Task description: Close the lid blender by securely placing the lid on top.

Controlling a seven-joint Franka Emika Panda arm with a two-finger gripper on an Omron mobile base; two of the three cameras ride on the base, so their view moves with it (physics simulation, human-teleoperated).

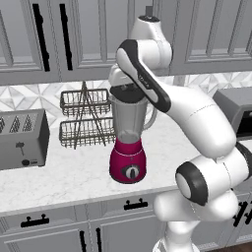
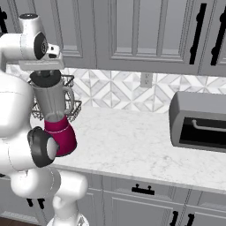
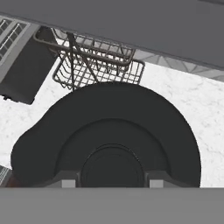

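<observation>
The blender (image 1: 128, 160) stands on the marble counter, with a magenta-red base, a dark dial and a clear greyish jar (image 1: 129, 117) whose handle is on the right. The black lid (image 1: 128, 92) rests level across the jar's mouth; it is also in the right base view, lid (image 2: 46, 78) on blender (image 2: 60, 133). My gripper (image 2: 44, 72) points straight down onto it. In the hand view the lid (image 3: 109, 127) lies close below, and my gripper (image 3: 112, 180) has its fingertips (image 3: 65, 180) pressed against either side of the raised centre.
A grey toaster (image 1: 22, 139) sits at the left and a two-tier wire rack (image 1: 84, 118) stands behind the blender against the tiled wall. A dark oven-like appliance (image 2: 198, 121) occupies the counter's right. Upper cabinets (image 2: 123, 31) hang just above my hand.
</observation>
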